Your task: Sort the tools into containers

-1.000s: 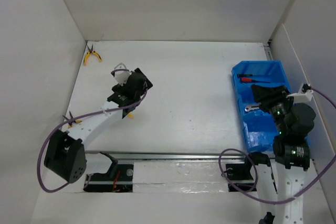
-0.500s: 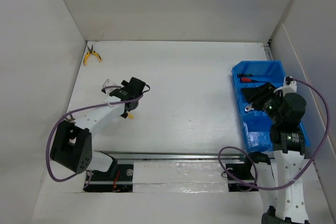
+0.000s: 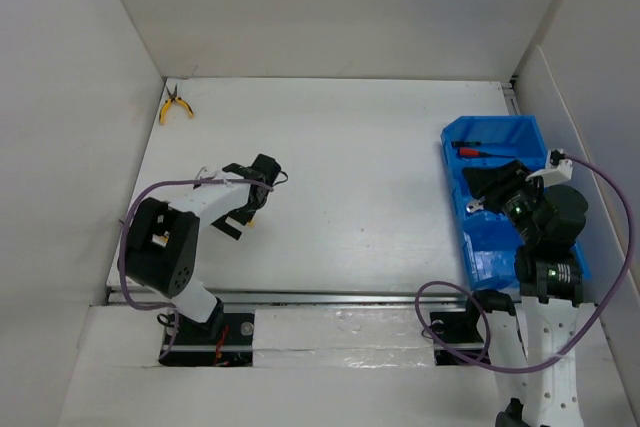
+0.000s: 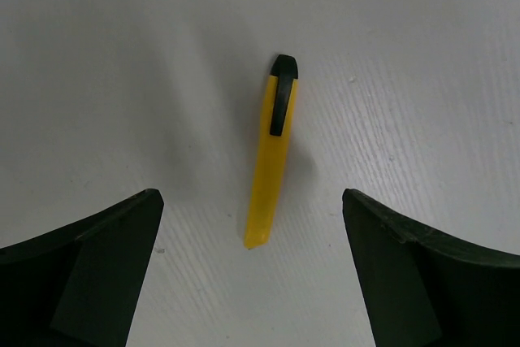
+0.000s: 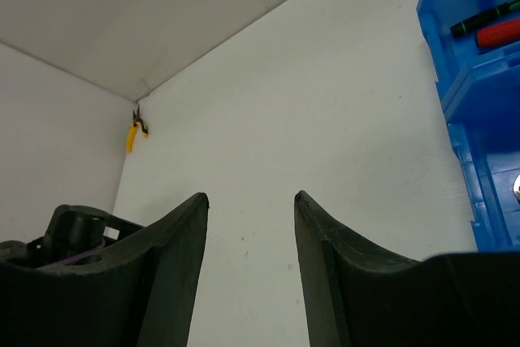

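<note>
Both pairs of jaws are standing apart: we are holding our left gripper (image 4: 250, 201) astride the slim yellow tool (image 4: 272, 160) on the near-left table (image 3: 380, 177) so closing would catch it, while our right gripper (image 5: 250, 197) is hovering empty over the blue bin (image 3: 497, 252) at right

no readable text, labels or numbers appear anywhere.

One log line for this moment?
left gripper open over yellow tool | right gripper open, empty, above blue bin | yellow pliers far-left corner, unsorted
</note>
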Robot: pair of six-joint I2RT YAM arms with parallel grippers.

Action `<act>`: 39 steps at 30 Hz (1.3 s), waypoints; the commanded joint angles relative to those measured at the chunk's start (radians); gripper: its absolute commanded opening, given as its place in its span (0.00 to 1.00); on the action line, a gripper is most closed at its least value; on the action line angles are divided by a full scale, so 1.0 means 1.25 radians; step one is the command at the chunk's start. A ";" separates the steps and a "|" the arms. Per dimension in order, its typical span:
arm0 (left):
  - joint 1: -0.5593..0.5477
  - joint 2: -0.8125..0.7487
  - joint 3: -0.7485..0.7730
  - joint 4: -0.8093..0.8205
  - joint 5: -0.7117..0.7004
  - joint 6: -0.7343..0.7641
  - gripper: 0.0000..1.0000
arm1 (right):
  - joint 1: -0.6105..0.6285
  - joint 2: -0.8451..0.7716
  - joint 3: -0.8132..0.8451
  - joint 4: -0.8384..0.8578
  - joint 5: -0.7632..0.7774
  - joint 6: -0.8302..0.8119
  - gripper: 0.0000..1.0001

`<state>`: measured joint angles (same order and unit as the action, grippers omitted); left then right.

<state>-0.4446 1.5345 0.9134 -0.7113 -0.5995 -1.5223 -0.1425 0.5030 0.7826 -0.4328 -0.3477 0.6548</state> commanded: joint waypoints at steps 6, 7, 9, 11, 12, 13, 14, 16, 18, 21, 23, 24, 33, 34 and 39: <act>0.013 0.072 0.056 -0.056 -0.033 -0.112 0.80 | 0.004 -0.011 0.003 0.036 0.016 -0.001 0.52; 0.022 0.073 0.052 -0.046 -0.030 -0.109 0.79 | 0.004 -0.012 0.003 0.033 0.017 -0.001 0.52; 0.030 0.079 0.044 -0.027 -0.016 -0.087 0.75 | 0.004 -0.012 0.007 0.032 0.018 -0.002 0.52; 0.038 0.088 0.040 -0.020 -0.006 -0.087 0.73 | 0.004 -0.011 0.007 0.033 0.022 0.000 0.52; 0.045 0.095 0.042 -0.022 -0.008 -0.088 0.71 | 0.004 -0.012 0.008 0.032 0.024 0.003 0.52; 0.045 0.098 0.044 -0.032 -0.009 -0.094 0.70 | 0.004 -0.010 0.011 0.030 0.027 0.001 0.52; 0.045 0.100 0.042 -0.032 -0.008 -0.096 0.69 | 0.004 -0.010 0.012 0.028 0.028 0.003 0.52; 0.053 0.103 0.042 -0.030 -0.006 -0.100 0.66 | 0.004 -0.013 0.012 0.028 0.030 0.003 0.52; 0.053 0.106 0.040 -0.026 -0.003 -0.100 0.62 | 0.004 -0.012 0.012 0.028 0.033 0.003 0.52; 0.053 0.132 0.059 -0.030 -0.009 -0.095 0.59 | 0.004 -0.012 0.011 0.028 0.033 0.005 0.52; 0.053 0.152 0.080 -0.057 -0.021 -0.107 0.53 | 0.004 -0.013 0.011 0.028 0.033 0.005 0.52; 0.053 0.175 0.088 -0.068 -0.025 -0.118 0.47 | 0.004 -0.013 0.010 0.028 0.032 0.005 0.52; 0.082 0.226 0.107 -0.043 0.017 -0.049 0.00 | 0.004 -0.017 0.017 0.033 0.022 -0.014 0.52; 0.082 0.216 0.106 -0.031 0.018 -0.039 0.00 | 0.004 -0.017 0.018 0.036 0.000 -0.019 0.52; 0.034 0.033 0.056 0.192 0.121 0.269 0.00 | 0.004 -0.013 0.007 0.092 -0.140 -0.066 0.54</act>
<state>-0.3637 1.7153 1.0195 -0.6392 -0.5564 -1.4006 -0.1425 0.4934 0.7826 -0.4244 -0.3904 0.6277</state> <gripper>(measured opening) 0.125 0.538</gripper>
